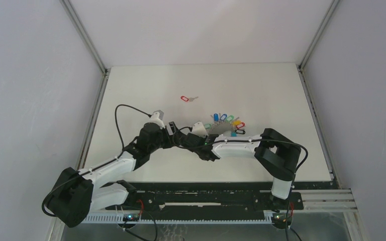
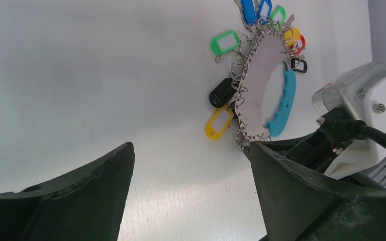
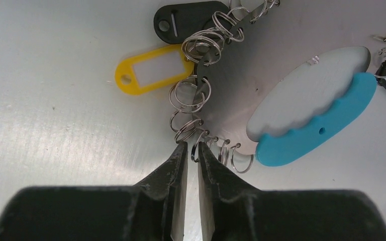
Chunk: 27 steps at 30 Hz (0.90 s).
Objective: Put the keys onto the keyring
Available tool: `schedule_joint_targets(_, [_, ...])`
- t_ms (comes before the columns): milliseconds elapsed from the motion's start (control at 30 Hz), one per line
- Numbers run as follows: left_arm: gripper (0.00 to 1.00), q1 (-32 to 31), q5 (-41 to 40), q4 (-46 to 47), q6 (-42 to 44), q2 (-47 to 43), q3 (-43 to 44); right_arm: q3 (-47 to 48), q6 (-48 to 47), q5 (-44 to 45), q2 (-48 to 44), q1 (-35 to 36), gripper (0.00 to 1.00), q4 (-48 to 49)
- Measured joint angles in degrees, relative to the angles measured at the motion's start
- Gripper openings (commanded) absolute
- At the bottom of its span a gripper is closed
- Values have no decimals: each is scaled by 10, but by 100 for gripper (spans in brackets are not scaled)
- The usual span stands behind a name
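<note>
1. Your left gripper [image 2: 190, 150]: jaws wide apart, empty, over bare table [image 2: 80, 75] just beside the keyring [image 2: 261, 85].
2. Your right gripper [image 3: 192, 148]: fingers closing on a split ring [image 3: 195, 151] at the keyring's near rim; yellow tag [image 3: 153, 70] and black tag [image 3: 186, 20] crowd close.
3. Key [image 1: 186, 98], red tag: alone farther out, well apart from the keyring, open table all round.

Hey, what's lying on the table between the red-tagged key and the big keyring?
Nothing. In the top view, the stretch of white table between the red-tagged key and the keyring is bare.
</note>
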Motion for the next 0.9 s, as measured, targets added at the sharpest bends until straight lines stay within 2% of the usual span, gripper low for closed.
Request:
schedule_joint_targets(100, [88,0,0,0,0,0,0,0,0,3,7,0,9,0])
schedule_joint_targets(233, [89,0,0,-1,0,-1,0,0,-2,10,7,0,0,0])
schedule_joint_targets(433, [89,0,-1,-9,0,-9,0,-3,-26,25,-3,1,0,4])
schedule_joint_targets(633, [88,0,-6,-22,0,-51,0,-59,-93,17,-99,2,0,50])
schedule_joint_targets(900, [88,7,-19,-40,0,-140,-7,-120,-241,-29,-237,11,0,133])
